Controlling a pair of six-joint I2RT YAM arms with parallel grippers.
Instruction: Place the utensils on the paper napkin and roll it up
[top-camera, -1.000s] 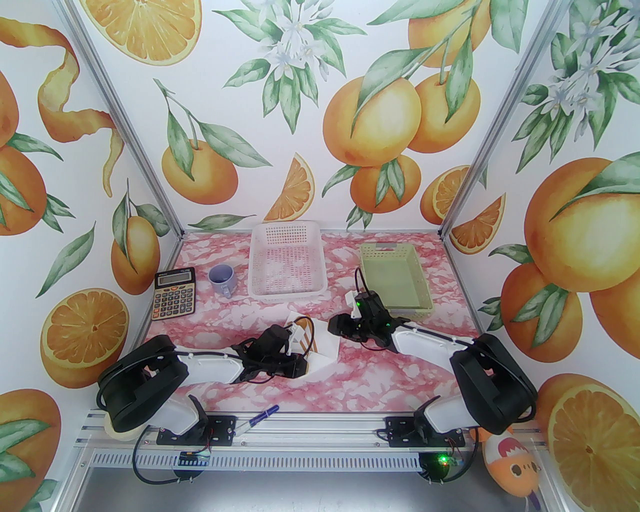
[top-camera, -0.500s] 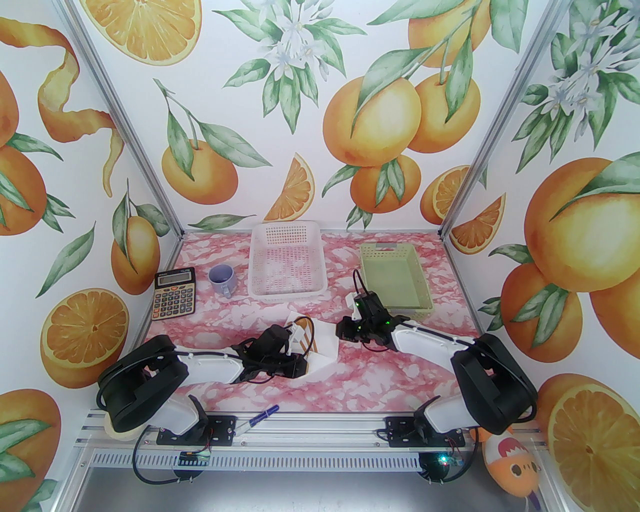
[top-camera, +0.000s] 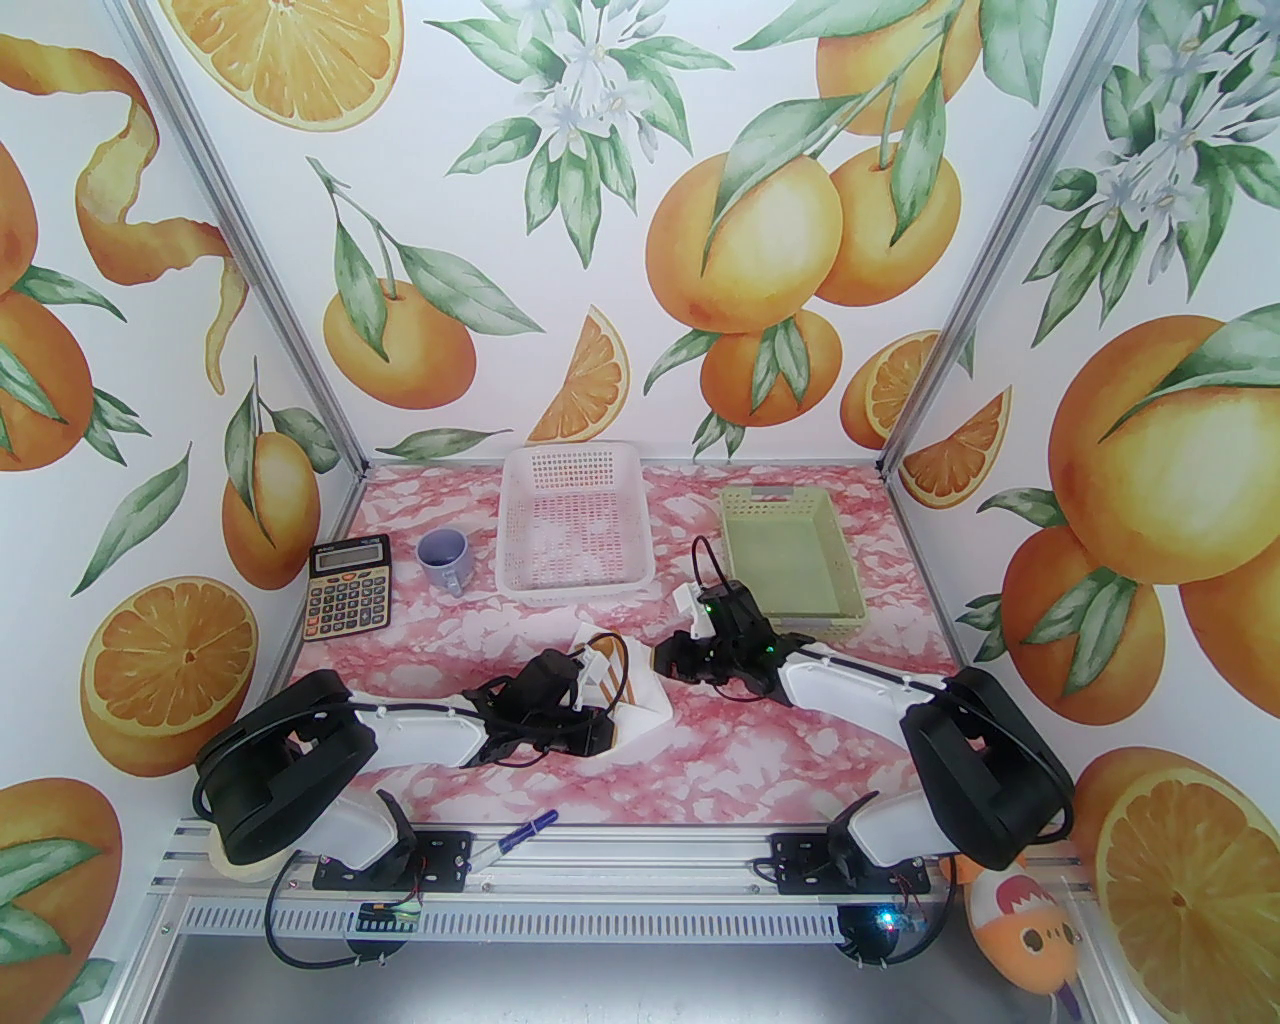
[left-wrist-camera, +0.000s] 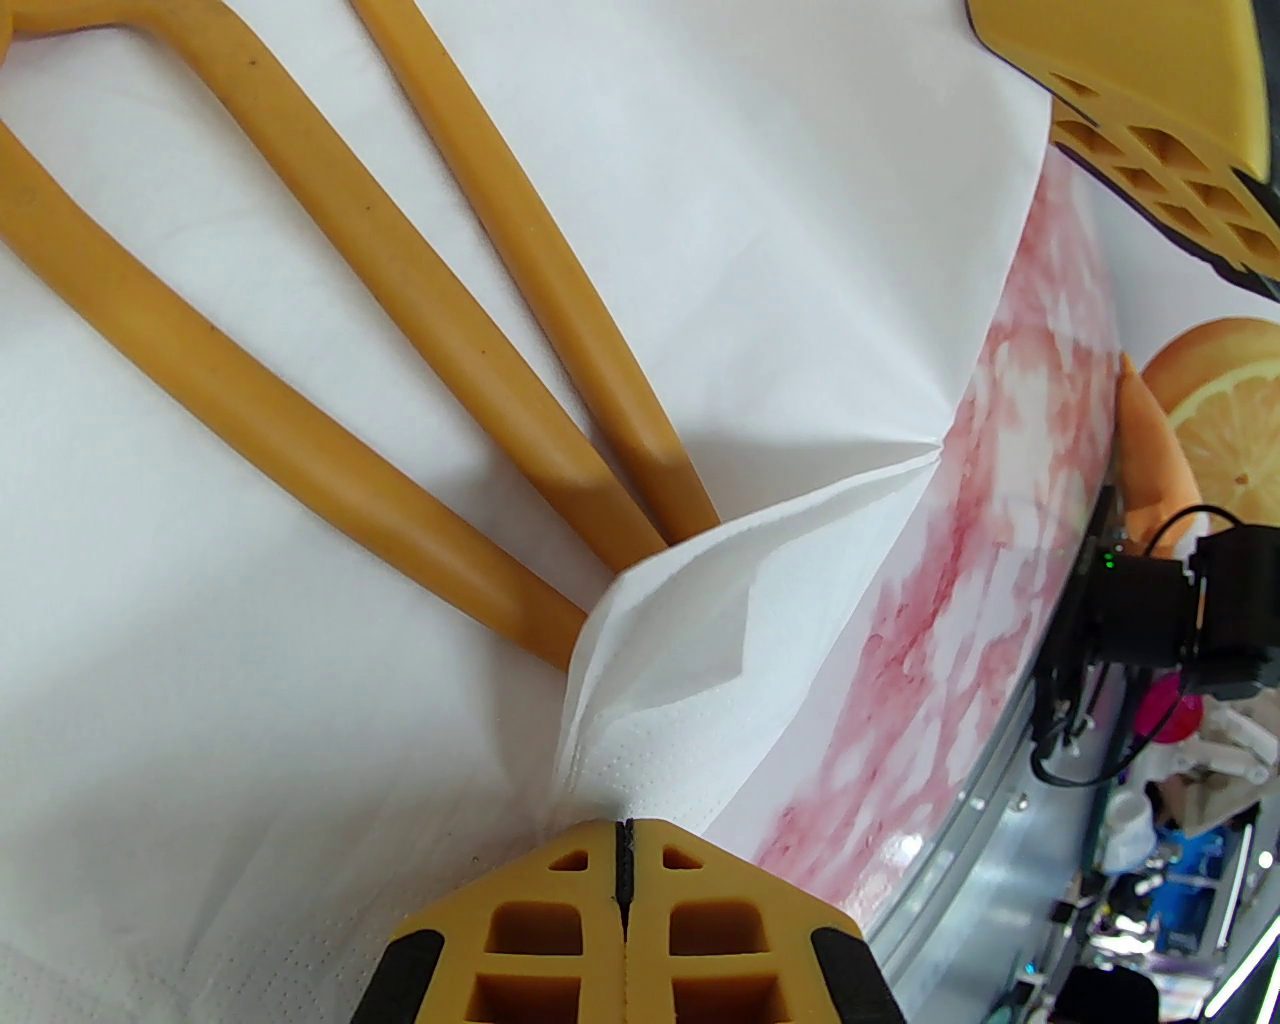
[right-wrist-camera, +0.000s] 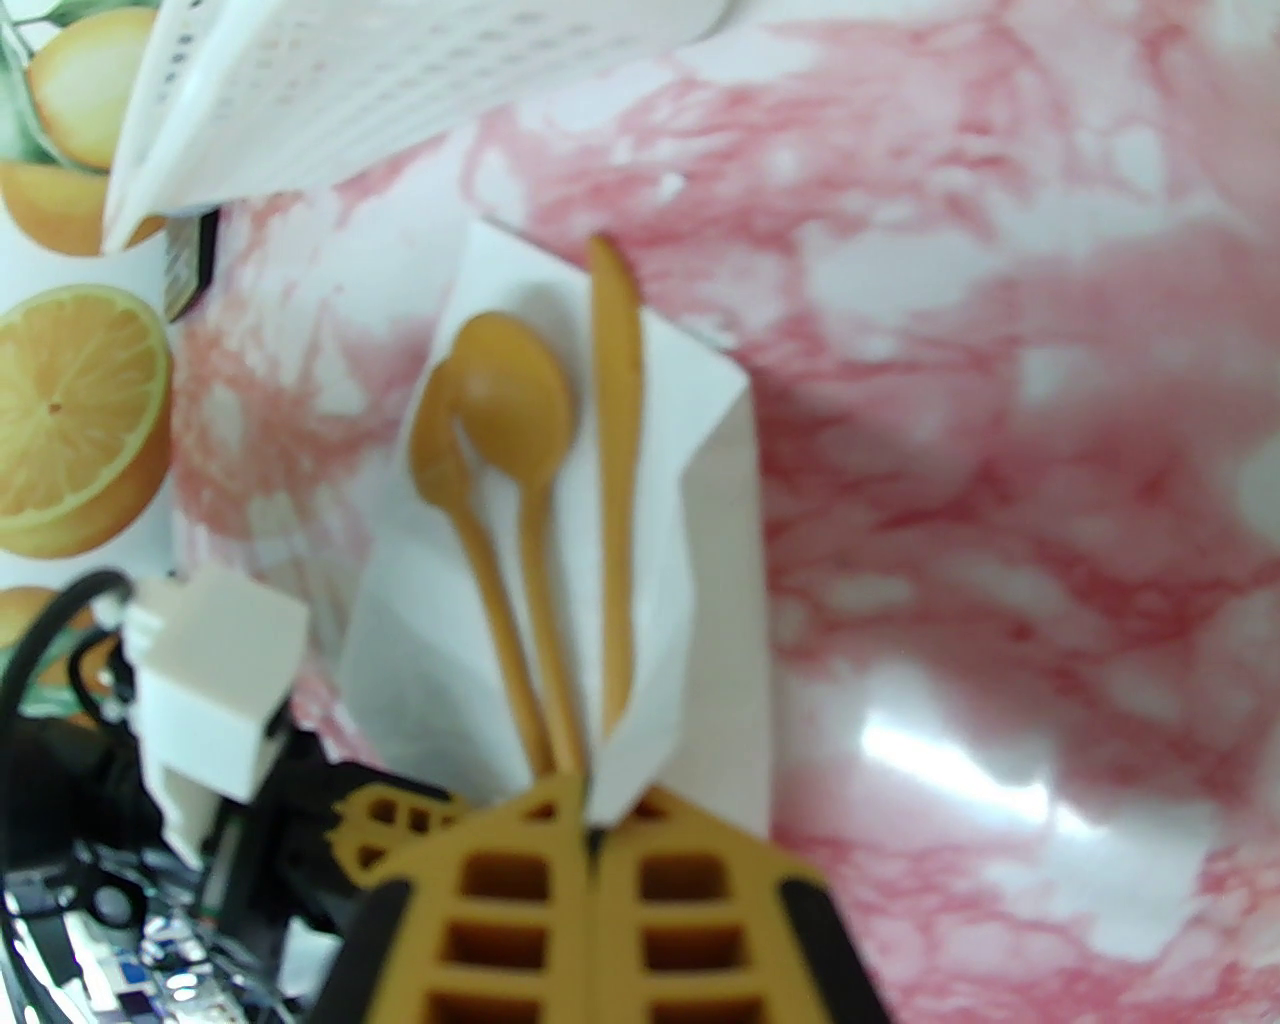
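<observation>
1. The utensils (left-wrist-camera: 400, 262), three slim orange-brown pieces, lie side by side on the napkin (left-wrist-camera: 780, 250). Their handles come together toward the near corner.
2. The napkin lies on the table (right-wrist-camera: 1000, 400) in mid-field, between the two arms and in front of the white basket (top-camera: 575, 520). Its near corner is raised and folded over the handle ends.
3. The left gripper (left-wrist-camera: 622, 850) is clamped on that raised corner, with paper pinched between its tips.
4. The right gripper (right-wrist-camera: 590, 810) has its jaws together, low at the napkin's right side. I cannot tell whether any paper is caught between them.
5. Step in hand, as I judge it: placing looks done and rolling has only begun. One corner is turned over and the right side of the sheet is also lifted and drawn inward.
6. The next move calls for carrying the pinched corner across the handles toward the far side. The paper should stay taut enough to wrap, and the utensils must not be dragged. The right gripper could steady the sheet or the bundle.
7. Risks: thin paper may tear at the pinch, and the pieces may slide apart or off the sheet.
</observation>
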